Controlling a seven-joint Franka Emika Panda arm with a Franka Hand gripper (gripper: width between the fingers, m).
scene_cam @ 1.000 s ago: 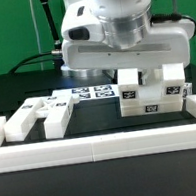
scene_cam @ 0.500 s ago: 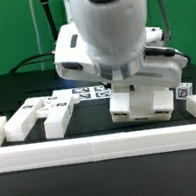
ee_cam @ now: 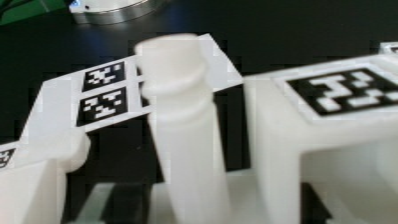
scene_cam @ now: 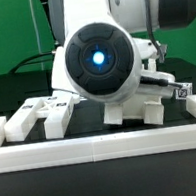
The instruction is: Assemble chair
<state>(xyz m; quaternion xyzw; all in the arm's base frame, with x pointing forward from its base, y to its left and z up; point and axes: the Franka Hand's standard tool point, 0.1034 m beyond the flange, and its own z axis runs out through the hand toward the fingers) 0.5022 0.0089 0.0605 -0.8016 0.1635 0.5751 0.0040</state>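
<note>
- Black flat counter [scene_cam: 14, 93]: carries every part in view but the held one. It extends beneath and to all sides of the claw.
- White rounded robot arm [scene_cam: 99, 60], with a blue-lit round cap facing the exterior camera: it fills the middle of the exterior view and masks the claw completely.
- Claw: no fingertip can be made out in either view. It is most likely grasping a part.
- Low white border rail [scene_cam: 102, 144]: runs along the counter edge on the camera side of the claw, clear of the work.
- White chunky plastic chair sub-assembly [scene_cam: 138, 108]: held tilted in the claw just over the counter, directly under the arm's lower end.
- The wrist view shows the sub-assembly close up as blocky white walls [ee_cam: 329, 130] flanking a white round-topped upright post [ee_cam: 187, 110]. Whether the post is seated or only offered up cannot be told.
- One white blocky loose chair piece [scene_cam: 23, 119] [scene_cam: 56, 114]: lies flat well apart from the claw, toward the exterior view's left, just inside the rail.
- Small black-and-white square marker tags [ee_cam: 107, 90]: fixed to the block faces next to the post.
- Progress, as a judgement:
  - Done: several blocks appear grouped into one unit.
  - Left: the one loose piece is not yet fitted.
  - Overall: assembly is partway, not near completion.
</note>
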